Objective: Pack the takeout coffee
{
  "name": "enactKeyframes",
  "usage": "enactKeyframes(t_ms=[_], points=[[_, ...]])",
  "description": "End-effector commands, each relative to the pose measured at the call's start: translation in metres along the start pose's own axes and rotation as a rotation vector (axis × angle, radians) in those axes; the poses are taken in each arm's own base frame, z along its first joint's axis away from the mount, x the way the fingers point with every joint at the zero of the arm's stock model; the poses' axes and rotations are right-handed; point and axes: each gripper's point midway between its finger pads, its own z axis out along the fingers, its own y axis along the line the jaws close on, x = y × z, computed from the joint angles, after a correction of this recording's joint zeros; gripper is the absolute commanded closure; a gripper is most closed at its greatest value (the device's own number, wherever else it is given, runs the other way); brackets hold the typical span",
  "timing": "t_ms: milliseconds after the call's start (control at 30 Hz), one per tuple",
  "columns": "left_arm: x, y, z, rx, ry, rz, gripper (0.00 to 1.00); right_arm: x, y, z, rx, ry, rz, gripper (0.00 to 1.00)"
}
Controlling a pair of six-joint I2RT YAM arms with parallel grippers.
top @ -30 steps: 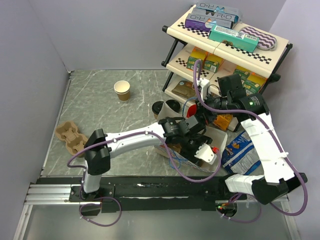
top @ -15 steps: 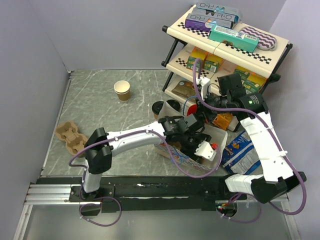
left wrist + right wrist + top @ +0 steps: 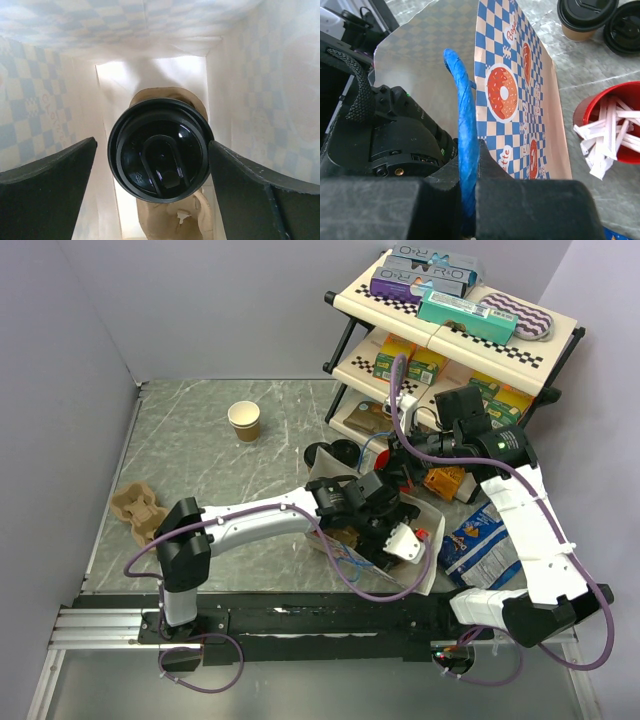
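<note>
The checked paper bag (image 3: 40, 100) stands toward the table's near right. Inside it a lidded coffee cup (image 3: 160, 150) sits upright on brown pulp card. The left gripper (image 3: 152, 142) hangs over it, fingers spread wide on either side and clamping nothing, with the bag's walls close outside them. From above, the left wrist fills the bag's mouth and hides the cup. The right gripper (image 3: 470, 150) is pinched tight on the bag's blue twisted handle (image 3: 460, 90).

Just beyond the bag stand a second lidded cup (image 3: 584, 15) and a black lid (image 3: 626, 32) (whatever is under it is cut off). A red cup of stirrers (image 3: 615, 90) is near them.

A lidless paper cup (image 3: 244, 420) stands near the far edge. A pulp carrier (image 3: 140, 512) lies at the left edge, and a stocked shelf rack (image 3: 450, 340) fills the far right corner. A blue snack bag (image 3: 480, 540) lies by the right edge.

The table (image 3: 200, 470) is grey-green marble, and the walls (image 3: 200, 300) are pale lilac.
</note>
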Motion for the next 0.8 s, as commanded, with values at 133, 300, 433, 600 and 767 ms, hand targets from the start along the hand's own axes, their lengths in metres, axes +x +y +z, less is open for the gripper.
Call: enactKeyframes(t_ms=[133,300,433,600,767], points=[[-0.017,0.008,-0.019,-0.030,-0.053,0.037,0.01,0.001,0.038,-0.014,-0.123,-0.021,0.016,1.00],[-0.018,0.004,-0.025,-0.002,-0.043,0.045,0.01,0.006,0.032,-0.013,-0.127,-0.017,0.059,1.00],[-0.018,0.005,-0.031,-0.005,-0.020,0.055,0.01,0.008,0.024,-0.015,-0.089,-0.011,0.043,1.00],[-0.014,0.006,-0.035,0.000,0.021,0.066,0.01,0.010,0.017,-0.016,-0.050,-0.002,0.044,1.00],[-0.017,0.018,-0.034,-0.051,0.024,0.065,0.01,0.011,0.016,-0.016,-0.054,-0.003,0.055,1.00]])
